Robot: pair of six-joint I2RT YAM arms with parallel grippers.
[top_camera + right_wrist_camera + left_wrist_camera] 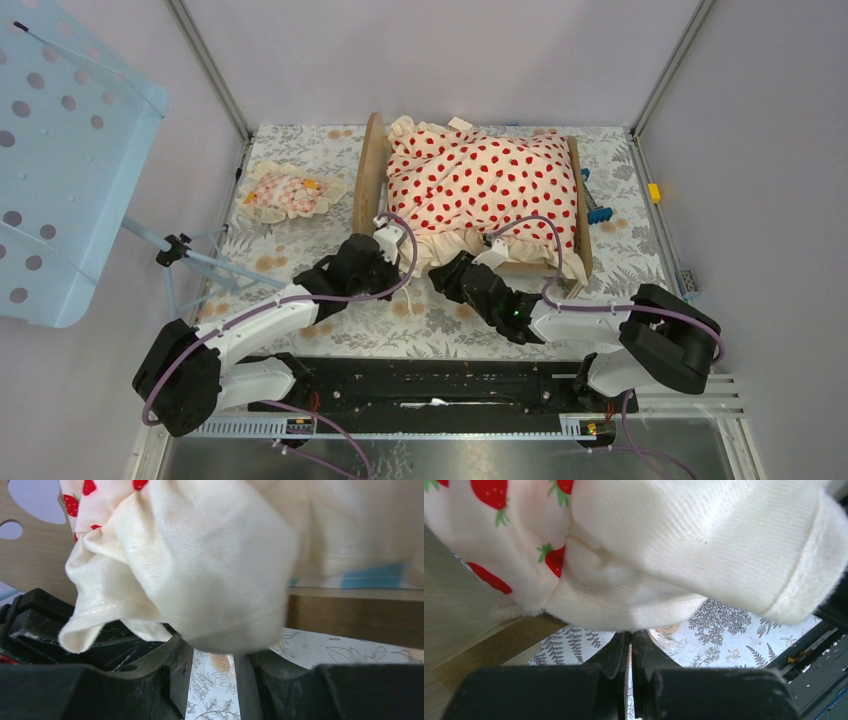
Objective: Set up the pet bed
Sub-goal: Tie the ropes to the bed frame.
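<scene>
Floral desk is lying between grey walls. Wrist views are showing left pincer narrowly pinching blanket. Right pincer is gaping, grip impossible to tell.

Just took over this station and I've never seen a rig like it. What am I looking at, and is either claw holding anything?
Two robot arms are bolted at the near edge of a table, each ending in a two-finger gripper. The wide picture comes from a fixed camera above and behind them; the close-ups come from wrist cameras, so the dark shapes at the bottom are each arm's own fingers. On the table stands the pet bed, a small wooden frame, draped with a cream strawberry-print blanket. A small pillow lies apart, to its left. Both grippers are at the blanket's near ruffle. The left gripper is almost closed and seems to pinch it; the right gripper shows a gap with cloth at its tips, so I cannot tell whether it grips.
</scene>
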